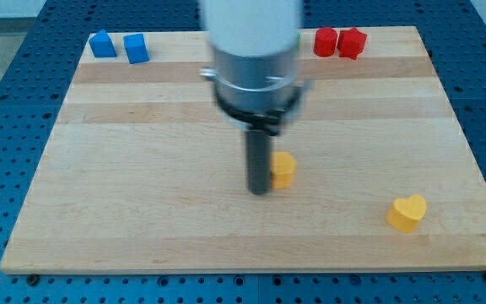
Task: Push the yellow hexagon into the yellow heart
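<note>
Blue perforated base is seen under a pale wooden worktop [142,236]. At centre frame the tool, a bare rod with nothing to open or hold, is set with my tip [260,192] touching the left side of the yellow hexagon [283,169], apparently so a rightward, downward shove sends it to the yellow heart [407,213], well apart at lower right. Two blue blocks [119,46] are parked upper left, two red blocks [339,41] upper right, clear of the route.
</note>
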`<act>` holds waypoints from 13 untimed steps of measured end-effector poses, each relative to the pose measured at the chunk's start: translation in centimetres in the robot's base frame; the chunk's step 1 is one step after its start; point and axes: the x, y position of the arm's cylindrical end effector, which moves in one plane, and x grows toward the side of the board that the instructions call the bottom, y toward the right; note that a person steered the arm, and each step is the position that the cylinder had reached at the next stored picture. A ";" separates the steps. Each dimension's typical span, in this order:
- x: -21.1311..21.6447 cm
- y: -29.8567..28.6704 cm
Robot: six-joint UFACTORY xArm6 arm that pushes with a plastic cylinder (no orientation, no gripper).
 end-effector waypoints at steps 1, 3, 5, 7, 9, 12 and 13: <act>-0.5 5.5; -5.9 -1.4; -12.5 -5.5; -7.3 11.6; -5.3 19.5; -2.1 12.1; -2.4 14.3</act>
